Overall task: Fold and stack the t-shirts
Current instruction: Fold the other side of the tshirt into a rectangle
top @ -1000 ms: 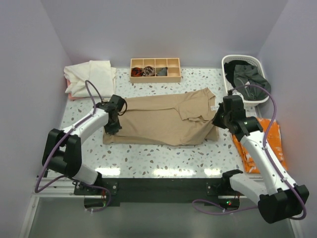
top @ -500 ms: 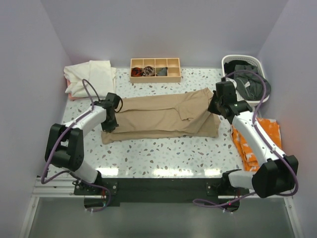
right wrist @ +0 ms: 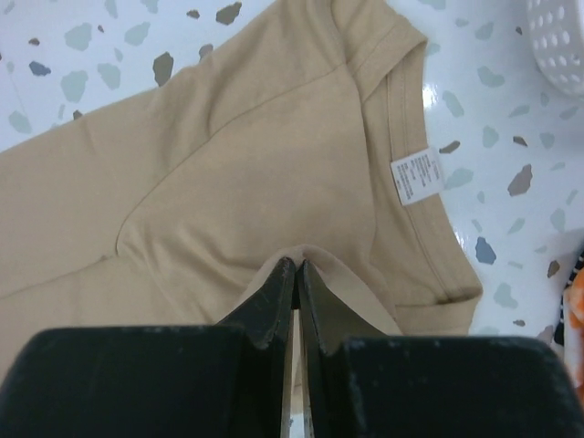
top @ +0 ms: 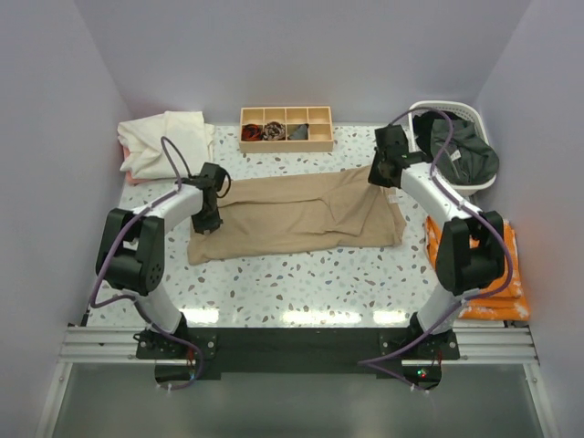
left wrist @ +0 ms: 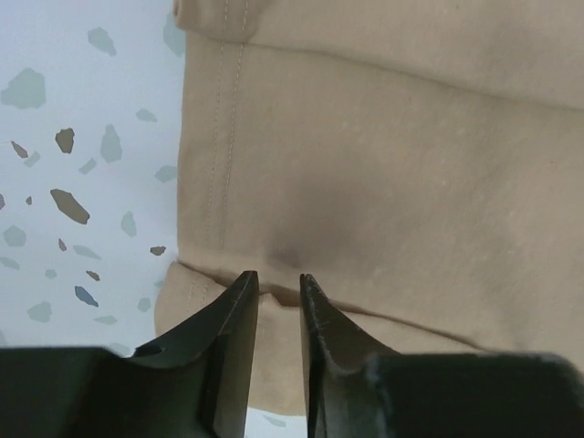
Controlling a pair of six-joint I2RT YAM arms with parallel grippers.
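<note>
Fingers (left wrist: 233,319) of the left gripper (left wrist: 278,281): parted by a narrow gap, tips just above a small pucker in the cloth, nothing seen clamped between them. Fingers (right wrist: 269,301) of the right gripper (right wrist: 294,265): clenched, pinching a raised fold of the same cloth.

The cloth is the tan-beige cotton short-sleeved t-shirt (top: 292,214), folded lengthwise into a long band across the middle of the white speckled terrazzo table (top: 301,283). The left gripper is at its hem end and the right gripper at its far collar end. A white neck label (right wrist: 415,178) shows inside the collar.

A cream-white folded shirt pile (top: 169,141) lies at the far left corner. A small wooden divided tray (top: 286,129) sits behind the tan shirt, apart from it. A white perforated plastic basket (top: 438,106) at the far right holds a dark green garment (top: 465,155). An orange cloth (top: 513,274) lies at the right edge.
</note>
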